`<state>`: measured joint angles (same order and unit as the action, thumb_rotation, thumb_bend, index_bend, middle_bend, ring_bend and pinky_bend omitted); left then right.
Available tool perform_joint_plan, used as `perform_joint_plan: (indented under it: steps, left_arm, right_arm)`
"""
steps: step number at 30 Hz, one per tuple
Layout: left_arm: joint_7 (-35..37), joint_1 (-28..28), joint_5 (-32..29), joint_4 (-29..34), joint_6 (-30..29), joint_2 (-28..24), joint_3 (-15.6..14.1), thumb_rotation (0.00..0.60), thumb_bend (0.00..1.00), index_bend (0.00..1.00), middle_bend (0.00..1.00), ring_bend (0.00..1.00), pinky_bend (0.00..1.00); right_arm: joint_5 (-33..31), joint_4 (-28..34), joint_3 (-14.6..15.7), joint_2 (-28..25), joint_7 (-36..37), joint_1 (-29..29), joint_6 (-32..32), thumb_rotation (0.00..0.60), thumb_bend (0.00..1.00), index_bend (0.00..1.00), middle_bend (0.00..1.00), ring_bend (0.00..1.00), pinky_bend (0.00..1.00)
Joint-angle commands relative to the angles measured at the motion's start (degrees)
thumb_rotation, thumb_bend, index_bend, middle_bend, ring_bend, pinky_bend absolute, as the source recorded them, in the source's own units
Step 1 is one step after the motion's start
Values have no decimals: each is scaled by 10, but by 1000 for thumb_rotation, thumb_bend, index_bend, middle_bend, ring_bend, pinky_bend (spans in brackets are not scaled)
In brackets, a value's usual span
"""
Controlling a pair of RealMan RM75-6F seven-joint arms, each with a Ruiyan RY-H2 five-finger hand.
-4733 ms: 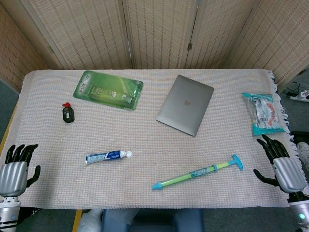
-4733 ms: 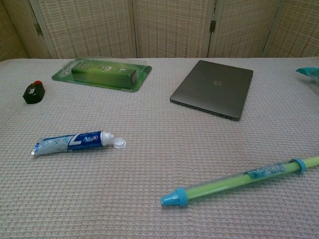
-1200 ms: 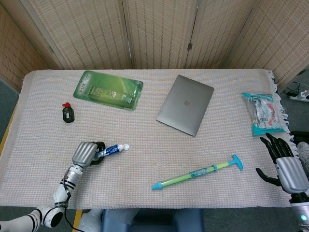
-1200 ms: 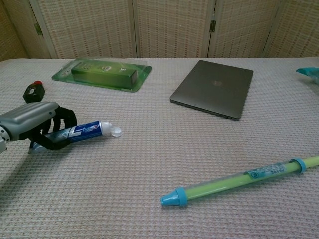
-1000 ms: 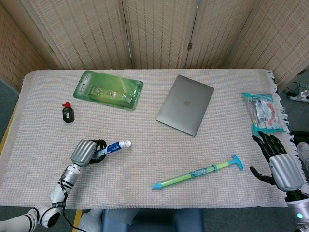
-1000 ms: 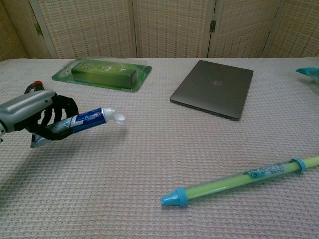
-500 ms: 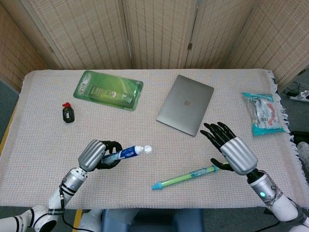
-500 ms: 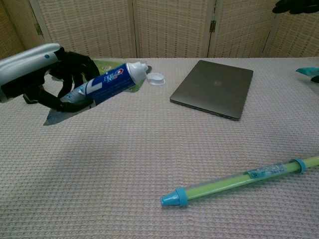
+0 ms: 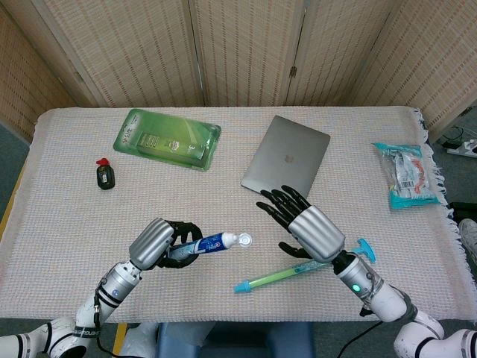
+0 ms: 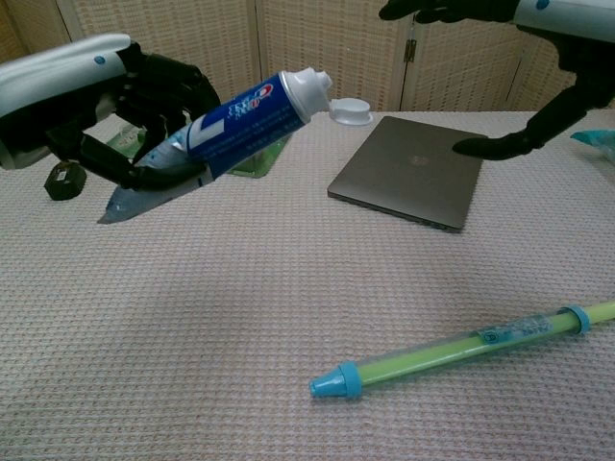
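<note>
up off the table, the toothpaste tube [image 9: 211, 243] is gripped in the left hand [image 9: 155, 242] — fingers wrapped round its lower half, flip cap open and pointing right. the right hand [image 9: 313, 231] hovers nearby with fingers spread wide, holding nothing, just above the green syringe toy [image 9: 298, 269] and near the laptop [image 9: 287, 160].

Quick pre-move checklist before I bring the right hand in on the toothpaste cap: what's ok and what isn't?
1. Left hand grips the toothpaste tube around its body: ok.
2. Tube lifted off the table, nozzle toward the right hand: ok.
3. Flip cap hangs open on its hinge: ok.
4. Right hand holds nothing, fingers spread: ok.
5. Green syringe toy lies partly under the right hand: not ok, watch the descent.
6. Laptop closed, apart from both hands: ok.
</note>
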<state>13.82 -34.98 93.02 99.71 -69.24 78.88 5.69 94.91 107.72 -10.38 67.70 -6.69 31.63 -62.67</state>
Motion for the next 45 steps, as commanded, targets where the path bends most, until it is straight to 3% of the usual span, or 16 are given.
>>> perform_joint_plan:
  steps: [1, 20, 40, 45]
  left_arm:
    - [0, -2, -1, 4, 2, -1, 1, 600, 718, 808, 834, 747, 742]
    - [-21, -13, -6, 5, 5, 10, 6, 600, 721, 810, 836, 748, 741]
    - [-94, -8, -4, -37, -3, 37, -6, 600, 721, 837, 870, 774, 742]
    - [-65, 1, 2, -50, -25, 45, -8, 600, 721, 836, 870, 773, 741]
  right_arm:
    - [-9, 1, -7, 19, -13, 15, 6, 600, 339, 0, 0, 0, 0]
    - [-55, 1, -32, 89, -79, 77, 26, 600, 338, 0, 0, 0, 0]
    - [-91, 25, -39, 81, -110, 100, 27, 600, 339, 0, 0, 0, 0]
    - [-94, 56, -32, 47, -63, 99, 41, 600, 338, 0, 0, 0, 0]
